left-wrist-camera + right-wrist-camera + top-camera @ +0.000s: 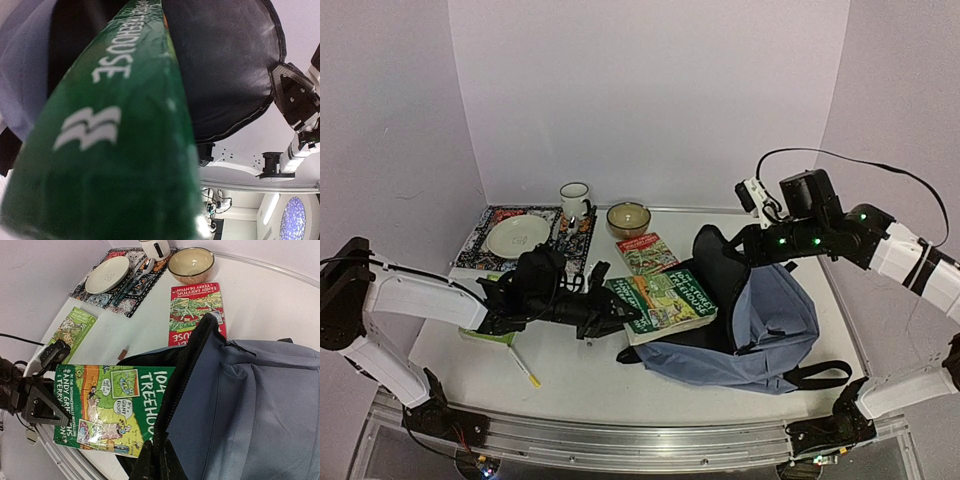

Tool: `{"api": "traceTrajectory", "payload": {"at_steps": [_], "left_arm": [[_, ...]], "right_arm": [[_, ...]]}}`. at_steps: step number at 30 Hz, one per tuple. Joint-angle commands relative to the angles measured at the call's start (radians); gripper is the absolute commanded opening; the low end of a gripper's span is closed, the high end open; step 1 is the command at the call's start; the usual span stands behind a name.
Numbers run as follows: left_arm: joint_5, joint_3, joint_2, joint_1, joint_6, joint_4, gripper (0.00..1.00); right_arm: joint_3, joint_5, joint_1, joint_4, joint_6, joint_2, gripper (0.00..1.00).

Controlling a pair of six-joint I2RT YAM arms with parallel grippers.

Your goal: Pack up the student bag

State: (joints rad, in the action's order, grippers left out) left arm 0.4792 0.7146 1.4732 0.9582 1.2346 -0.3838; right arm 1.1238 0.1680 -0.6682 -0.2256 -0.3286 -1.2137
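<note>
While the left gripper (618,318) pinches the near edge of a green treehouse book (665,303), its jaws stand narrow on the cover and the book hangs tilted above the table (580,385). The book's far end disappears behind the raised black rim of the student bag (775,320), which lies on the right half of the table with its blue body slumped toward the near edge. The right gripper (725,245) is closed tight on the top of that rim, holding the mouth up. Just beyond the bag lies 1 red book (647,252), with a bowl (628,218), a mug (574,200) and a plate (518,236) on a placemat (480,245) farther back. A pen (525,368) lies below the left arm.
</note>
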Motion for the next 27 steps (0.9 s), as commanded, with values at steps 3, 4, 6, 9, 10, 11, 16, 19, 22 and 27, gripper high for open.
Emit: {"api": "traceTrajectory", "payload": {"at_steps": [3, 4, 6, 9, 10, 11, 16, 19, 22, 27], "left_arm": [[0.040, 0.136, 0.088, 0.006, 0.021, -0.108, 0.00], [0.035, 0.135, 0.101, 0.007, 0.033, -0.108, 0.00], [0.004, 0.111, 0.105, 0.007, 0.047, -0.109, 0.00], [-0.032, 0.078, 0.099, 0.004, 0.057, -0.106, 0.00], [-0.039, 0.072, 0.101, 0.003, 0.060, -0.105, 0.00], [-0.046, 0.066, 0.105, 0.002, 0.063, -0.105, 0.00], [-0.030, 0.124, 0.121, 0.011, 0.023, -0.107, 0.00], [-0.025, 0.174, 0.125, 0.013, -0.002, -0.107, 0.00], [-0.016, 0.221, 0.158, 0.014, 0.001, -0.108, 0.00], [-0.033, 0.297, 0.238, 0.035, 0.007, -0.110, 0.00]], "right_arm": [[0.085, 0.024, -0.040, 0.078, 0.026, 0.034, 0.00], [0.090, 0.024, -0.046, 0.083, 0.026, 0.033, 0.00], [0.103, 0.030, -0.056, 0.090, 0.026, 0.032, 0.00], [0.115, 0.035, -0.068, 0.097, 0.029, 0.028, 0.00], [0.116, 0.035, -0.072, 0.099, 0.030, 0.027, 0.00], [0.117, 0.034, -0.073, 0.101, 0.031, 0.026, 0.00], [0.125, 0.055, -0.086, 0.114, 0.030, 0.019, 0.00], [0.130, 0.061, -0.097, 0.122, 0.030, 0.009, 0.00], [0.134, 0.059, -0.111, 0.133, 0.027, 0.002, 0.00], [0.135, 0.056, -0.131, 0.151, 0.021, -0.010, 0.00]]}}
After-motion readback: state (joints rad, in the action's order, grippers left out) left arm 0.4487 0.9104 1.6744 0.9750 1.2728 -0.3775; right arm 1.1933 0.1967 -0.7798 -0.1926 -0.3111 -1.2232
